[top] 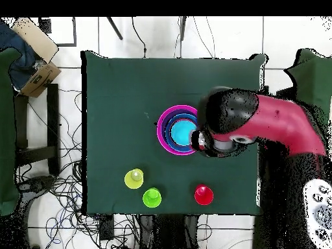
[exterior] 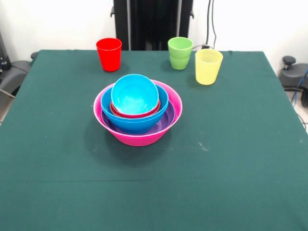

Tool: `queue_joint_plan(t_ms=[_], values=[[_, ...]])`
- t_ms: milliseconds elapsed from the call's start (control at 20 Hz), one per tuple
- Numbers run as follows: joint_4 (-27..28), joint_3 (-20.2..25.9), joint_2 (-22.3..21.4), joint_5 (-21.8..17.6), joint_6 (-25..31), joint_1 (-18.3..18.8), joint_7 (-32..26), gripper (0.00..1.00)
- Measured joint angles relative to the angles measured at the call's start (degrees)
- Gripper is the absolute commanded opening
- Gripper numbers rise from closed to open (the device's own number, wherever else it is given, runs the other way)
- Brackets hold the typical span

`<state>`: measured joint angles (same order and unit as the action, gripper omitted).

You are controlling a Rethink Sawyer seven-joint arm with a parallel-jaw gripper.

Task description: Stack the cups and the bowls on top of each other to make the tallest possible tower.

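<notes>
The tower stands mid-table: a large pink bowl (exterior: 139,138) holds a purple bowl (exterior: 167,120), a blue bowl (exterior: 135,123), a magenta-red bowl (exterior: 140,115) and a cyan bowl (exterior: 134,94) on top. Behind it three cups stand upright and apart: red (exterior: 109,54), green (exterior: 180,53) and translucent yellow (exterior: 208,66). From overhead the pile (top: 165,130) lies partly under the red and black arm (top: 259,123), with the yellow (top: 134,178), green (top: 152,197) and red (top: 203,194) cups in a row below. The gripper shows only in the overhead view.
A dark green cloth (exterior: 231,163) covers the table. In the overhead view the arm's bulk hangs over the right edge of the pile. A cardboard box (top: 39,74) and cables (top: 58,194) lie off the table.
</notes>
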<state>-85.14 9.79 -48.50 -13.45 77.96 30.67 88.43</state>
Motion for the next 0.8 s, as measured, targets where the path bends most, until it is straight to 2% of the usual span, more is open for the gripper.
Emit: queue_joint_plan(t_ms=[300,500,600,800], values=[[-4.2,1.4,1.5,-1.6,-11.1,10.2,-0.3,1.00],[-4.7,2.4,3.8,-4.2,-14.8,14.3,-0.7,1.00],[-5.9,4.2,5.6,-6.3,-17.1,18.2,-1.7,1.00],[-8.2,6.7,7.3,-8.4,-18.9,22.8,-4.0,1.00]])
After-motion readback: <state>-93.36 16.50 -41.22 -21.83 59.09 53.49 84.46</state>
